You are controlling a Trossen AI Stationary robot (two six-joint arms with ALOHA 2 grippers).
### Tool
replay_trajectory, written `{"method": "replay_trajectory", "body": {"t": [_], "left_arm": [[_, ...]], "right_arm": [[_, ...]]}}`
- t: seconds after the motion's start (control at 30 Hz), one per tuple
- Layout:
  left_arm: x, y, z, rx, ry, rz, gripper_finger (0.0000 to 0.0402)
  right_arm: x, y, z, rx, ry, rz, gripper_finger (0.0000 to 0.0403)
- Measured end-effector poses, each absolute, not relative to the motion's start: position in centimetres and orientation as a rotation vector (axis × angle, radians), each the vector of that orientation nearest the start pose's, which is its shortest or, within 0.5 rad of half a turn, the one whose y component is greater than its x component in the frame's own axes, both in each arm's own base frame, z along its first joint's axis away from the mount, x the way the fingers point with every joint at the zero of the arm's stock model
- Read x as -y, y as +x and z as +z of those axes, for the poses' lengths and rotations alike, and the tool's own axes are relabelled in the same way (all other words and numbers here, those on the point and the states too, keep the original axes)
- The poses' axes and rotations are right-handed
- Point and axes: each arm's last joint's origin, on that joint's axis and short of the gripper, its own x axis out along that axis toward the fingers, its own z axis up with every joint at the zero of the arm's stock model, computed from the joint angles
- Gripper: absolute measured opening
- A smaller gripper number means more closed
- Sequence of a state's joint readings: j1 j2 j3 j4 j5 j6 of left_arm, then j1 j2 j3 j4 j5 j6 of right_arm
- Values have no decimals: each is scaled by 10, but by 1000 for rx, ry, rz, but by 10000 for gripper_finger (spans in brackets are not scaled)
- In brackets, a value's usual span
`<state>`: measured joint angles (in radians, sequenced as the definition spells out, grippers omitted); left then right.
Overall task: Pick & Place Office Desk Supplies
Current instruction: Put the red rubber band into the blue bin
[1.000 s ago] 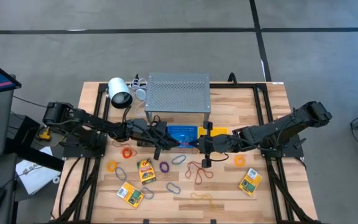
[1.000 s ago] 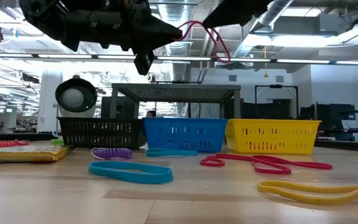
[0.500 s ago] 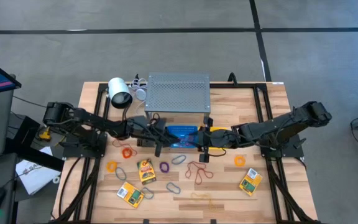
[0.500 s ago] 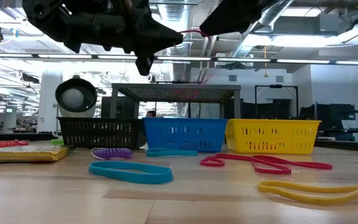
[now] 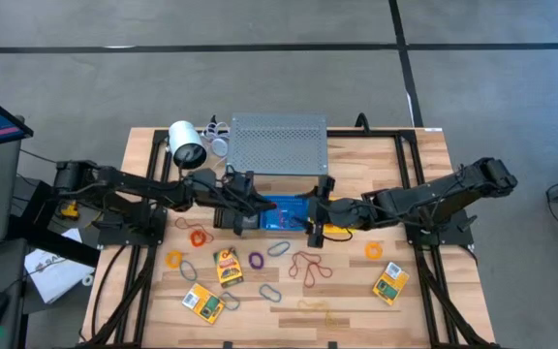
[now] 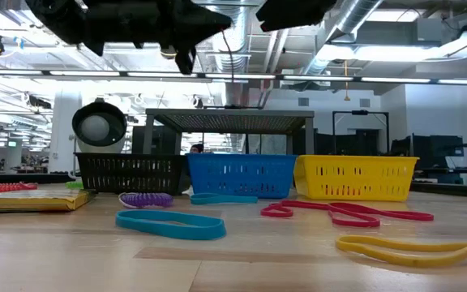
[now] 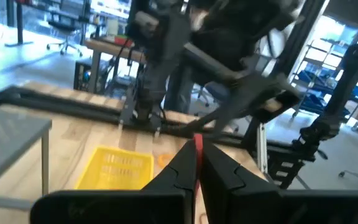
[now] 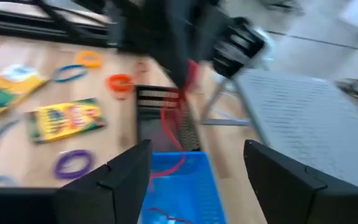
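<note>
We saw a red band [image 8: 174, 118] hanging over the blue basket [image 5: 281, 211], pinched in our left gripper's [image 5: 243, 215] shut jaws. Our right gripper [image 5: 315, 225] hovered beside it above the bench [image 5: 424, 301], jaws wide and empty.

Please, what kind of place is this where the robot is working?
Probably a robotics lab or workshop inside an open industrial hall. The wooden table stands on a bare concrete floor, exposed ducts run under the ceiling, and office chairs stand in the room behind.

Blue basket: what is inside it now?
Red band loops lie in the blue basket; one hangs from the left claw above. Its far end is hidden under the arms.
</note>
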<state>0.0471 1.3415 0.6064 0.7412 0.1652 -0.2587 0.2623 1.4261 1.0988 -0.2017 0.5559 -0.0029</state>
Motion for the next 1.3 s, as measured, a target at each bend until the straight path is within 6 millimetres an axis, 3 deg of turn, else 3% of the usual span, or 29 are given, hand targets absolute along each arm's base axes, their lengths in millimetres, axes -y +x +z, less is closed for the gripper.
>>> {"method": "replay_trajectory", "body": {"t": [0.23, 0.53, 0.77, 0.93, 1.07, 1.3], "left_arm": [[-8, 267, 256, 18, -209, -120, 3], [-14, 266, 253, -17, -128, -93, 4], [-25, 265, 251, -34, -109, -50, 5], [-29, 265, 250, -35, -98, -35, 5], [-29, 265, 250, -35, -86, -36, 5], [-30, 276, 248, -48, -70, -43, 6]], "right_arm": [[-63, 304, 294, -511, -239, -367, 249], [-64, 296, 301, -471, -189, -368, 249], [-66, 260, 320, -301, -100, -320, 249], [-66, 224, 316, -180, -50, -244, 249], [-62, 198, 302, -91, -9, -177, 249], [-59, 166, 268, 102, -23, 212, 249]]}}
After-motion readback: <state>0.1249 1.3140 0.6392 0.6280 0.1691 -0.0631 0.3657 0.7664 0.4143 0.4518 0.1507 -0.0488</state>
